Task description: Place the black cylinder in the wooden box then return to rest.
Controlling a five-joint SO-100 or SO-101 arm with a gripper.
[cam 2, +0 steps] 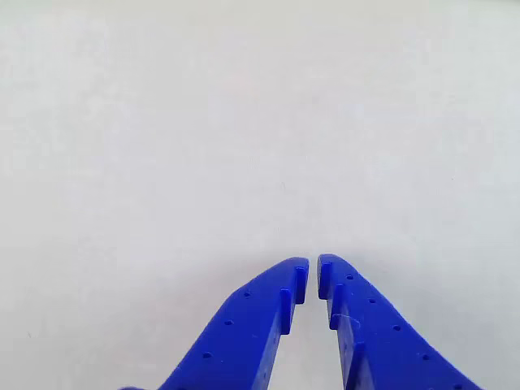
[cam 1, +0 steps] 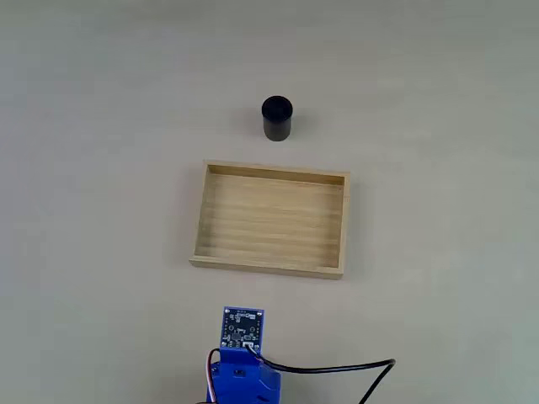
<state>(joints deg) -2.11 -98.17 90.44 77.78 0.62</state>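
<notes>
In the fixed view the black cylinder stands upright on the table just beyond the far wall of the wooden box. The box is a shallow pale tray with nothing in it. The blue arm shows at the bottom edge, well short of the box, with a small circuit board on top. In the other view my blue gripper points over bare table, its two fingertips nearly touching with only a thin slit between them and nothing held.
A black cable runs from the arm toward the right along the bottom edge. The pale table top spreads wide on both sides of the box.
</notes>
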